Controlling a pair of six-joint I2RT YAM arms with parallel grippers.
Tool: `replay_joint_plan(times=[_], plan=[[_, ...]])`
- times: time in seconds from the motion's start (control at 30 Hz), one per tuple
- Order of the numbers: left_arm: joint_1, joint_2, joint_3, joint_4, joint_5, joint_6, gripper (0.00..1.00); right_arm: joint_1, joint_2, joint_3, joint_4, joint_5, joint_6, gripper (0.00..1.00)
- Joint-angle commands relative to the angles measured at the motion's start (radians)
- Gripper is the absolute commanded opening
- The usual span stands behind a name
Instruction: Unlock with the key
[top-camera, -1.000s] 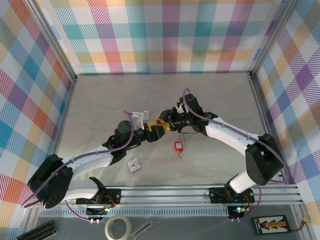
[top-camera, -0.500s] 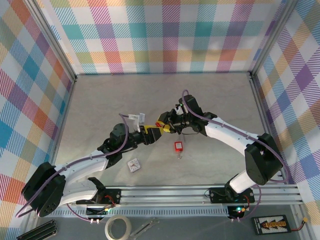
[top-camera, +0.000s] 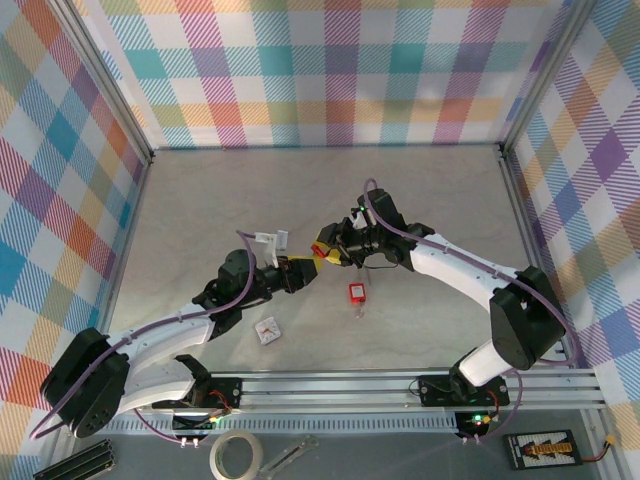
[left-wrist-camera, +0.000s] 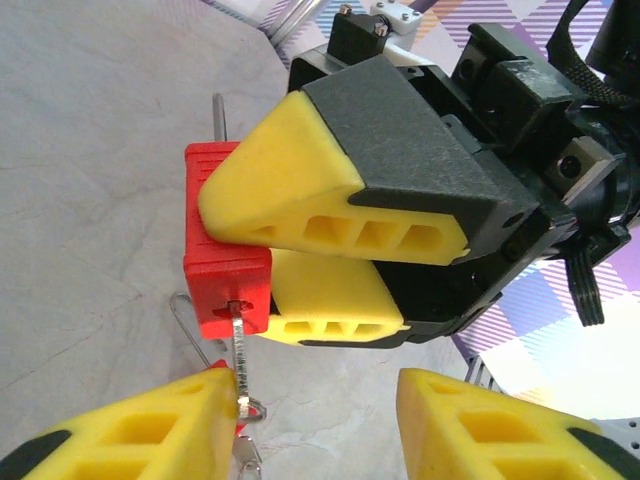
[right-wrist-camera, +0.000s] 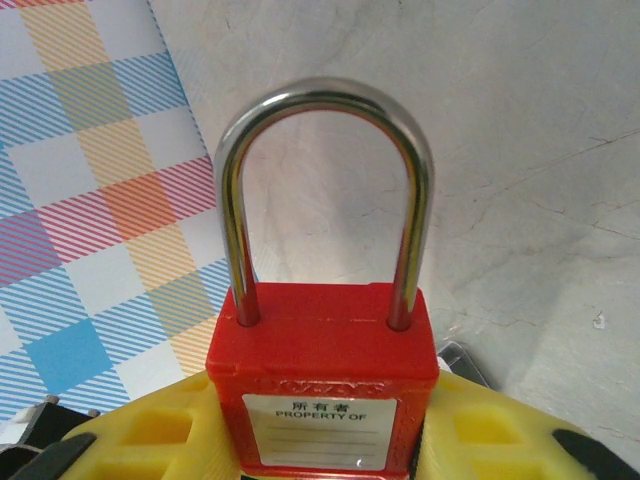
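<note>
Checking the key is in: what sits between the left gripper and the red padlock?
The left wrist view shows the key there, its blade in the padlock's keyhole, its other end beside a finger of the left gripper.

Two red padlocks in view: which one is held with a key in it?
The red padlock clamped in the right gripper: a key sticks into its keyhole. The other padlock lies loose on the table, ungripped.

1. Red padlock (top-camera: 355, 293): you have two.
2. Key (left-wrist-camera: 239, 345): you have two.
3. White tag (top-camera: 267, 331): you have one.
4. Tape roll (top-camera: 236, 455): you have one.
5. Arm (top-camera: 450, 265): you have two.
</note>
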Motion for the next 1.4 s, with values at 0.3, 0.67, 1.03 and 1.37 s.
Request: replay_joint_plan(times=[0.3,0.67,1.03,1.37], plan=[[0.008,0.058,0.04,-0.017,-0.014,0.03,0.27,-0.003,0.007,0.015,0.022,-0.013,-0.007,0.0],[0.005,0.064,0.071,-0.064,-0.055,0.074,0.16,0.004,0.014,0.011,0.027,-0.02,-0.004,0.0],[-0.045,0.051,0.139,-0.232,-0.162,0.247,0.06,0.01,0.027,0.013,0.031,-0.036,-0.003,0.0],[-0.189,0.086,0.264,-0.458,-0.371,0.57,0.01,0.01,0.033,0.015,0.011,-0.044,-0.009,0.0]])
